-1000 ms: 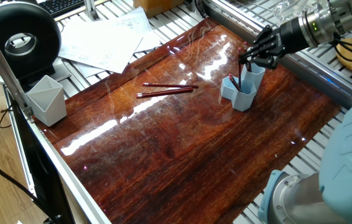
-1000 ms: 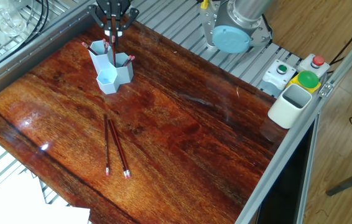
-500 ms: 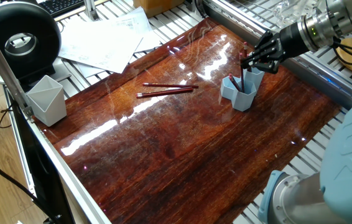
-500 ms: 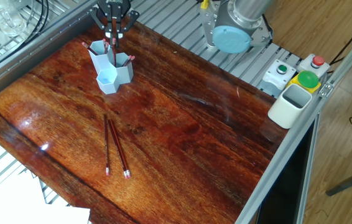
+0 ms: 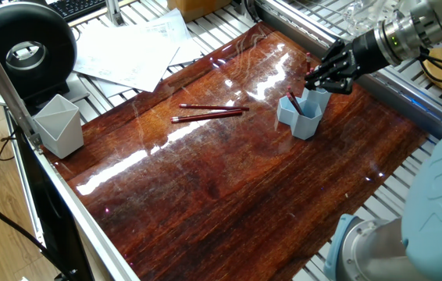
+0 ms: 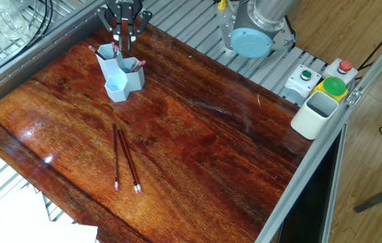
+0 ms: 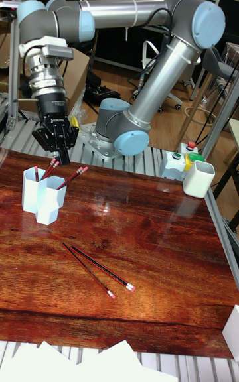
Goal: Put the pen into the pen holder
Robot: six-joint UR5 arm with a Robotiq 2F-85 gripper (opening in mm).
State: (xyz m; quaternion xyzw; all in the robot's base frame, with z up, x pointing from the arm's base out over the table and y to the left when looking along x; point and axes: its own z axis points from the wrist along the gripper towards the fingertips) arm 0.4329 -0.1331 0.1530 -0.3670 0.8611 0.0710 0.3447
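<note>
hovering: the pincer is seen just above the back of the pen holder, fingers apart, nothing clamped.
pens stored: several are stood tilted in the holder.
pens left: two pens are laid side by side on the tabletop, well apart from the pincer, toward the papers.
long axis: roughly parallel, running away from the holder.

Light blue pen holder upright, pens leaning inside (red-tipped).

You see a glossy, varnished wooden tabletop, a matt light blue plastic pen holder, and white paper sheets.
</note>
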